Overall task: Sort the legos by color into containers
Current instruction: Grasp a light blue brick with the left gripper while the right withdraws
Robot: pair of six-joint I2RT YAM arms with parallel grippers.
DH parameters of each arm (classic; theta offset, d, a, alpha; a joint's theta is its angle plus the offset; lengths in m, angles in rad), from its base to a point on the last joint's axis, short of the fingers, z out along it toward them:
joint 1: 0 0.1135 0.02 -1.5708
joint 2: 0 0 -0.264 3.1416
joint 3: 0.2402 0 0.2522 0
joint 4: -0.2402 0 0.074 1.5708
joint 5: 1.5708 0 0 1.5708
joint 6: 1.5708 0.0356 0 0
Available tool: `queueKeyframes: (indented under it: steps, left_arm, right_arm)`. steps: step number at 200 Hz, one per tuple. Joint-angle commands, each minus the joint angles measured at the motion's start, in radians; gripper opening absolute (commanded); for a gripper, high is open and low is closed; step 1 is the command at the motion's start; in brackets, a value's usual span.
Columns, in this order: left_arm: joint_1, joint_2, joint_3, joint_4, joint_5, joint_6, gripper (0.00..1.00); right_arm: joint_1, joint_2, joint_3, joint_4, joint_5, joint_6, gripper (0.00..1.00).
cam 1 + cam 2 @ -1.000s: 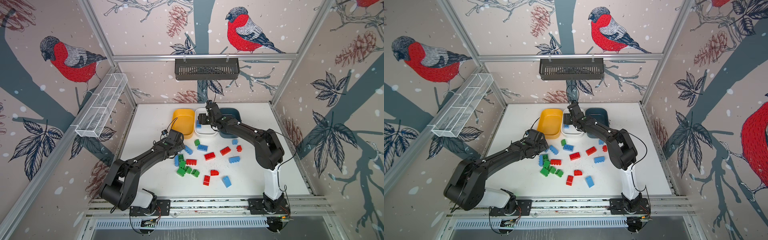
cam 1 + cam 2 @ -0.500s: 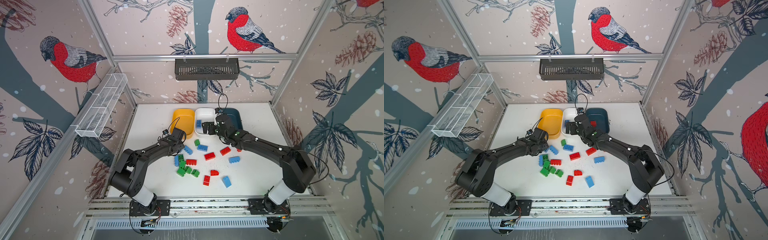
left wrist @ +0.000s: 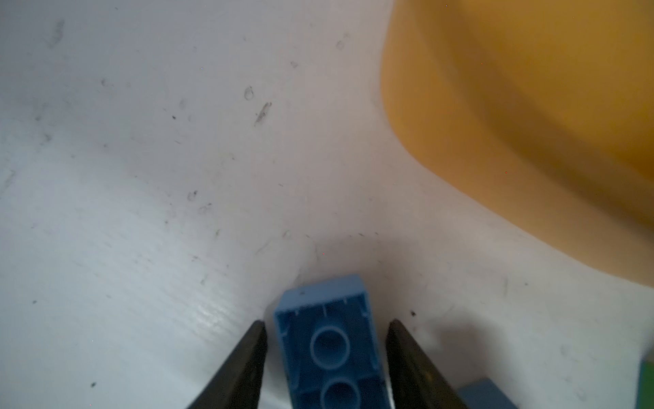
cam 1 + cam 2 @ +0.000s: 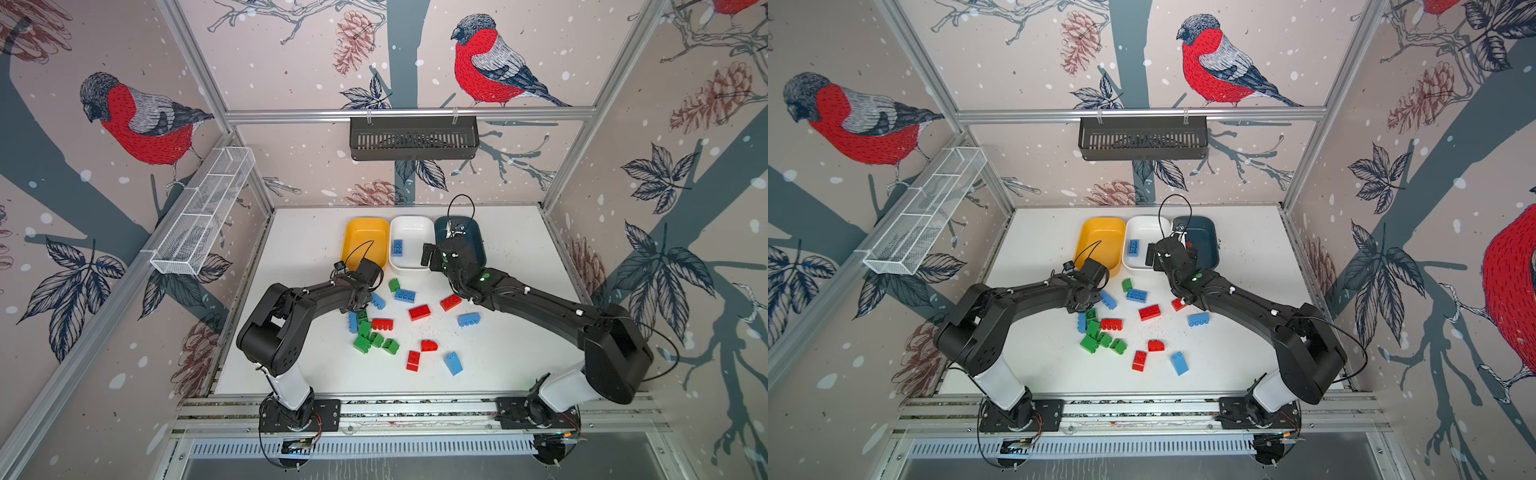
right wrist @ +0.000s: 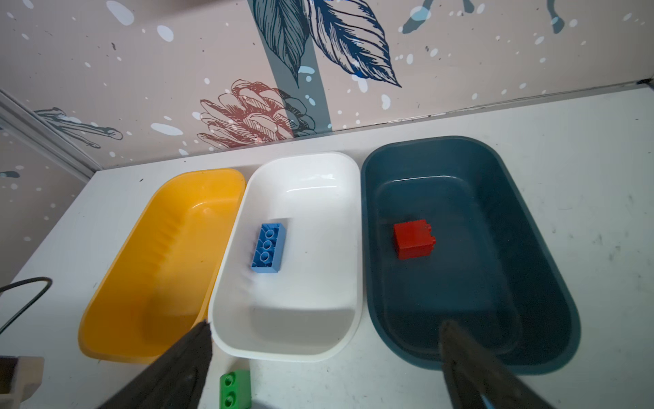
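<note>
The right pincer [image 5: 327, 324], having just dropped a blue brick [image 5: 269, 248] into the white tub [image 5: 283, 345], is drawing back toward 6 o'clock, spread wide and carrying nothing. The left pincer [image 3: 326, 323] is narrowing on a second blue brick [image 3: 329, 350] on the counter [image 3: 141, 177], slim gaps showing either side, so not gripping yet; that brick is probably heading for white. Across 12 o'clock, the yellow tub [image 5: 106, 311] at 11 is sitting empty and the teal tub [image 5: 566, 318] at 1 is holding one red brick [image 5: 414, 239]. The remaining bricks [image 4: 419, 311] are lying scattered mid-counter
</note>
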Motion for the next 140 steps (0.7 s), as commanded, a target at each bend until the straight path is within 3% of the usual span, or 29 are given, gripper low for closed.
queueKeyframes:
  steps: [1,83,140]
  left_arm:
    - [-0.002,0.007,-0.007,-0.044,0.001,-0.014,0.49]
    - [-0.002,-0.107,-0.043,-0.005,-0.049,0.058,0.29]
    - [-0.01,-0.267,-0.049,0.011,-0.089,0.075,0.24]
  right_arm:
    - [0.0,-0.02,-0.008,-0.007,0.064,0.015,0.99]
    - [-0.012,-0.104,-0.102,0.087,0.094,0.015,1.0]
    - [-0.013,-0.156,-0.159,0.071,0.09,0.035,0.99]
